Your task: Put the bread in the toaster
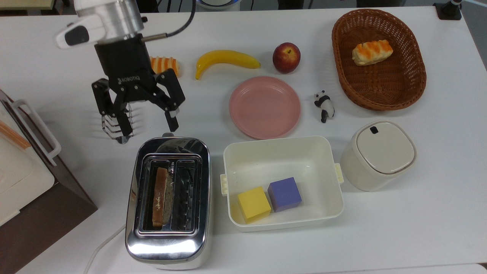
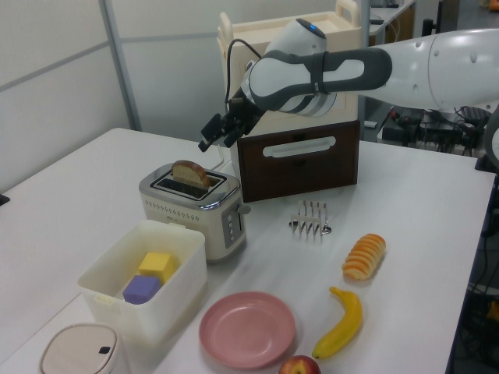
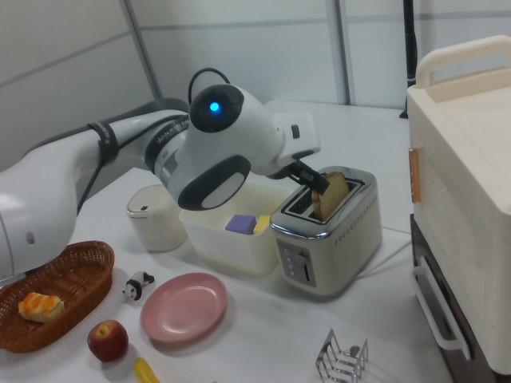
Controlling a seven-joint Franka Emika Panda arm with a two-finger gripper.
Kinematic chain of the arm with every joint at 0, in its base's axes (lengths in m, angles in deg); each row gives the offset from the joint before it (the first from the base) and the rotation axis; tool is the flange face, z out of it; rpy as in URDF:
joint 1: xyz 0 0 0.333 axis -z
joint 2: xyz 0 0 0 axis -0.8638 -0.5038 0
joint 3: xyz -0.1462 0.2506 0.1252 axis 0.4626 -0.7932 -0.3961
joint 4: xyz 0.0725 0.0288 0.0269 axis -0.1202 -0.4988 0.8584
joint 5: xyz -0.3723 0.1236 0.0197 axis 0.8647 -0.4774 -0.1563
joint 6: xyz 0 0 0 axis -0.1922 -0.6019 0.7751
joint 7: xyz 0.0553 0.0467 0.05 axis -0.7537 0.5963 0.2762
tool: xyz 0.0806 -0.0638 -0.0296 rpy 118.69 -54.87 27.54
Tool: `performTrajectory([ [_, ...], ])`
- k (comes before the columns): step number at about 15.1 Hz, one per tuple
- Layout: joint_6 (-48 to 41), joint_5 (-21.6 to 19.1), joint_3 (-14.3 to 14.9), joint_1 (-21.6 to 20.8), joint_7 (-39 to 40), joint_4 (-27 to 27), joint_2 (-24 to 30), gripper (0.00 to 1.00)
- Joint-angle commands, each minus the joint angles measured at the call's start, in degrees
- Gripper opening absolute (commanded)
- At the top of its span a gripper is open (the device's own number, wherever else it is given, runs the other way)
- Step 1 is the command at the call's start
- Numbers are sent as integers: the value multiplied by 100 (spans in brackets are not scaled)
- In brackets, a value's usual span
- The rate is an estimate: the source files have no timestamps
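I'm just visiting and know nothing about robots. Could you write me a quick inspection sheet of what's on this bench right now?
Surface: white table, tidy.
Job's things: bread stands in the chrome toaster, in the slot on the top view's left, its top edge poking out.
Clutter: toast rack, striped roll, banana, apple, pink plate, panda figure, wicker basket holding a glazed bun, white bin with yellow block and purple block, lidded canister.
Grippers: gripper open, holding nothing, above the table behind the toaster.
Cables: white cord leaves the toaster.
Surroundings: brown-and-cream cabinet beside the toaster.
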Motion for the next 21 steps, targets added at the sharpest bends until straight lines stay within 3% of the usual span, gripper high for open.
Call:
performTrajectory([
  [1,-541,78,67,15,20,-114,384,100],
  [5,-1717,446,128,130,11,-97,797,100],
  [8,-2869,1025,163,165,11,35,991,100],
  [14,-4277,2353,102,112,11,185,1106,100],
  [21,-4612,2697,93,-64,11,132,1044,100],
])
